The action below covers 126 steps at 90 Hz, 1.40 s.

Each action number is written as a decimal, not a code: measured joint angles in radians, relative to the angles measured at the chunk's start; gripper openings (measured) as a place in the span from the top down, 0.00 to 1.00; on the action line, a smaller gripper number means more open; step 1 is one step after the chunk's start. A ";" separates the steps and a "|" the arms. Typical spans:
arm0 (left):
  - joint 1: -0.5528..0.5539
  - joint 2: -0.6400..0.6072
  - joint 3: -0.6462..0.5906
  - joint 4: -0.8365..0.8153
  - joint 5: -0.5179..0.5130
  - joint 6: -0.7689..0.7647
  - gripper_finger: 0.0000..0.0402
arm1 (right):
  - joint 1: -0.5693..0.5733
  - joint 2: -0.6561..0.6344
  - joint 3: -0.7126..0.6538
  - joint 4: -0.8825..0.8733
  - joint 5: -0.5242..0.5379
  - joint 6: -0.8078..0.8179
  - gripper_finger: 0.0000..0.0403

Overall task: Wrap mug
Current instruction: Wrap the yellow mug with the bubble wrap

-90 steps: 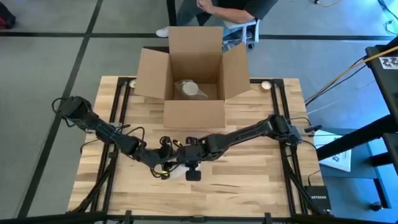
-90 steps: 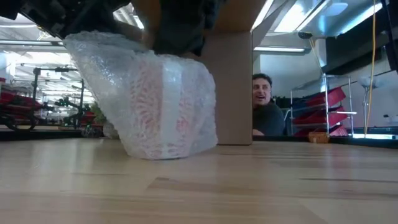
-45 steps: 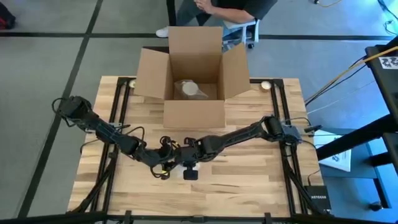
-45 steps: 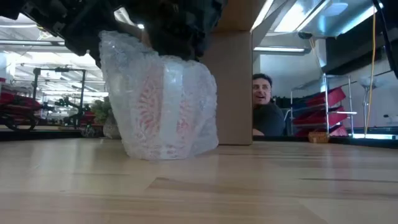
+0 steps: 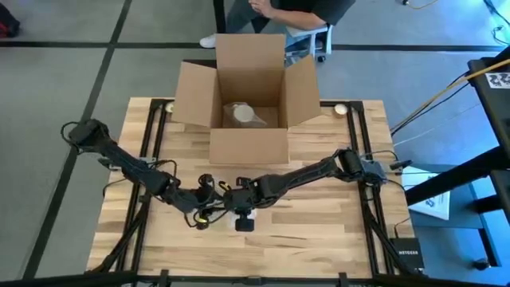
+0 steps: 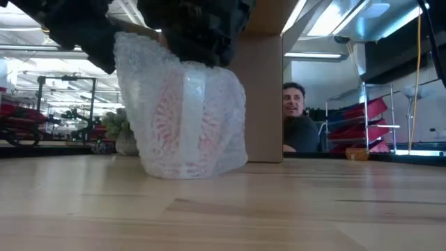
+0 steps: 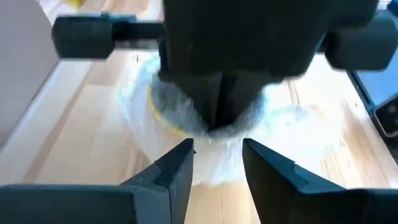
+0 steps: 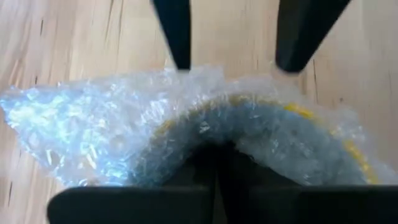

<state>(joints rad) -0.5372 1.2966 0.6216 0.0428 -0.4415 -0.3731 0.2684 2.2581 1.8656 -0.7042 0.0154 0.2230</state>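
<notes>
My right gripper point(image 5: 232, 204) pinches the wrap point(image 6: 182, 115) shut atop the mug point(image 7: 163, 112); left gripper point(image 7: 217, 163) jaws gape beside it.

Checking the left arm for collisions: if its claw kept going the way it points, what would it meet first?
Probably the right claw, shut on the clear bubble wrap around the yellow-rimmed mug, directly ahead of the open left claw; depth is unclear.
</notes>
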 joint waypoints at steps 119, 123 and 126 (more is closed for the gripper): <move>0.041 0.133 0.023 0.178 0.099 0.004 0.69 | 0.000 0.002 -0.004 0.006 0.031 -0.040 1.00; 0.040 0.128 0.023 0.184 0.104 -0.001 0.69 | 0.000 0.002 -0.001 0.002 0.030 -0.040 1.00; 0.037 0.122 0.023 0.191 0.105 -0.002 0.69 | 0.000 0.003 0.005 -0.005 0.028 -0.040 1.00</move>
<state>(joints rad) -0.5007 1.4187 0.6445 0.2334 -0.3366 -0.3748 0.2687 2.2608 1.8706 -0.7097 0.0434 0.1825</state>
